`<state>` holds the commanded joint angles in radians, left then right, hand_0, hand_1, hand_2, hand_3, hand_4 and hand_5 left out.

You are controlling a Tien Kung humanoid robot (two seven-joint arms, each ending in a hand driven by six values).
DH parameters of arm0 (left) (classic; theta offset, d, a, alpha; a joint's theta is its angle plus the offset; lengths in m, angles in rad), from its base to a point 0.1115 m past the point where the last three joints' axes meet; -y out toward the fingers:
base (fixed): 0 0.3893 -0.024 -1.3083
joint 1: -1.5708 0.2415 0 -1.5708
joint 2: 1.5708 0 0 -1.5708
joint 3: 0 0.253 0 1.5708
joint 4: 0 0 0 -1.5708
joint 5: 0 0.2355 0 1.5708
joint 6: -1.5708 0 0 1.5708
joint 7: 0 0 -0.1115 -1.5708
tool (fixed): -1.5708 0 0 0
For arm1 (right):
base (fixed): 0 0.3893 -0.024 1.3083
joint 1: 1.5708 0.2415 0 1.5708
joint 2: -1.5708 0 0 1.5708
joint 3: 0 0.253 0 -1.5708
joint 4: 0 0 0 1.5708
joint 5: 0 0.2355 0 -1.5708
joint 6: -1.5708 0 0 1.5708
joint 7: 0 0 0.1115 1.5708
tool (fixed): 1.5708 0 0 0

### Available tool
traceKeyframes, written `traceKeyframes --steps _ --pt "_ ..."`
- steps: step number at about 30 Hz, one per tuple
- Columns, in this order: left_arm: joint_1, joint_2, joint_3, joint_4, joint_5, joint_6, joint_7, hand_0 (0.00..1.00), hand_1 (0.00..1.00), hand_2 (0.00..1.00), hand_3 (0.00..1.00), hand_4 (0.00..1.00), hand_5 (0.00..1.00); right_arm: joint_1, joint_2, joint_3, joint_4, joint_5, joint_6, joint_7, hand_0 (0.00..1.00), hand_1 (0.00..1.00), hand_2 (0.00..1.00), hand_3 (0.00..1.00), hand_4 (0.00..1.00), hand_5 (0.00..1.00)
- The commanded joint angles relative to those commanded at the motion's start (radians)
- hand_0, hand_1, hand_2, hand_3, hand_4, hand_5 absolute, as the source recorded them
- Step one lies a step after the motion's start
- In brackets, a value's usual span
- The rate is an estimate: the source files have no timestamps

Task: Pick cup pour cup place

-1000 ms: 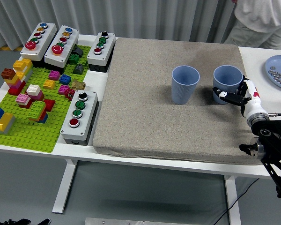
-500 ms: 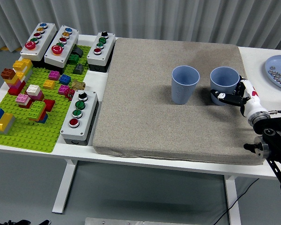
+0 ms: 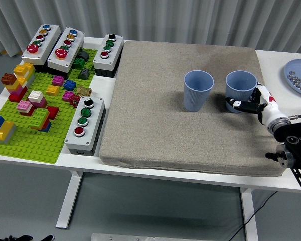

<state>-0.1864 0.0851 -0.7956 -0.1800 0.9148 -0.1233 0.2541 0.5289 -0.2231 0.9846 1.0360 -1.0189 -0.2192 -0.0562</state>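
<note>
Across the white table (image 3: 291,113) I am seeing a large grey-brown mat (image 3: 185,105) covering the middle and right portion, lying flat, its near edge close to the table's near edge.

Left of the mat I am logging a green building-block baseplate (image 3: 32,135) carrying loose coloured bricks (image 3: 27,100). Four grey button boxes are sitting around it: two side by side at the far left (image 3: 52,44), one at the mat's far left corner (image 3: 108,52), one just beside the mat's left edge (image 3: 84,125).

At the far right edge a blue plate (image 3: 293,75) is showing, partly cut off, with small items in it that I cannot identify.

On the mat two blue cups are standing upright, near each other but apart: the left cup (image 3: 197,90) and the right cup (image 3: 240,86).

My right hand (image 3: 251,104) is reaching in from the lower right; its dark fingers (image 3: 237,104) are lying against the right cup's lower wall. I cannot tell whether they are fully gripping it.

At the top right corner a grey curtain (image 3: 281,20) is showing.
</note>
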Motion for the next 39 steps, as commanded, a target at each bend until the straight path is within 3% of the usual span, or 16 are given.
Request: traceKeyframes --steps 19,28,39 --pt "0.01 0.001 -0.008 0.0 0.002 0.002 0.0 0.775 0.756 0.809 0.647 0.503 0.964 -0.049 -0.08 0.021 0.099 -0.019 0.035 -0.043 0.982 0.956 0.998 0.998 0.862 0.2" --pt "0.012 0.002 -0.013 0.0 0.004 0.002 0.0 0.774 0.756 0.809 0.647 0.502 0.963 -0.074 -0.092 0.03 0.126 -0.023 0.041 -0.055 0.981 0.958 0.998 0.998 0.875 0.213" --pt "0.01 0.005 -0.028 0.0 0.017 0.003 0.0 0.774 0.756 0.809 0.646 0.502 0.963 -0.144 -0.174 0.096 0.243 -0.027 0.044 -0.062 0.976 0.957 0.998 0.998 0.875 0.213"
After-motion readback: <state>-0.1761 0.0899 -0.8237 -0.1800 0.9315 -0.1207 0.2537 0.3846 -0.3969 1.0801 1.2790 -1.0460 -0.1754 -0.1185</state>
